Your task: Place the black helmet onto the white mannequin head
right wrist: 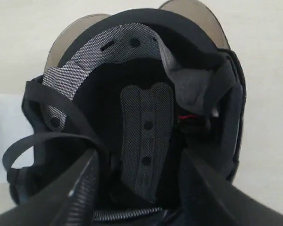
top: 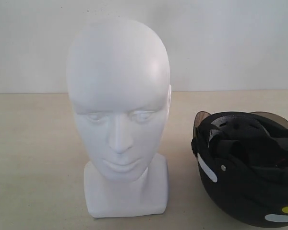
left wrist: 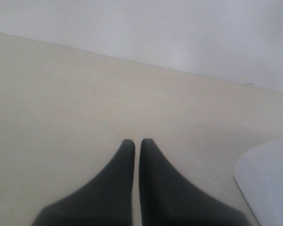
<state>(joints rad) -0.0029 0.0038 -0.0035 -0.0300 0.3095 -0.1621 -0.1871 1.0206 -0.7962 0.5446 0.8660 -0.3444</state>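
The white mannequin head (top: 119,110) stands upright on its blocky neck base, facing the exterior camera. To its right the black helmet (top: 245,167) lies upside down, padded inside up, its smoky visor (top: 273,117) on the far side. Neither gripper shows in the exterior view. My right gripper (right wrist: 140,157) is open, its fingers spread over the rim of the helmet (right wrist: 146,122), with nothing gripped between them. A bit of red buckle (right wrist: 188,117) shows among the straps. My left gripper (left wrist: 137,141) is shut on nothing over bare table, and a corner of the mannequin head (left wrist: 269,183) lies off to one side.
A pale wooden table (top: 33,158) carries both objects, and a plain white wall (top: 230,43) rises right behind it. Loose black chin straps (right wrist: 47,136) loop beside one right finger.
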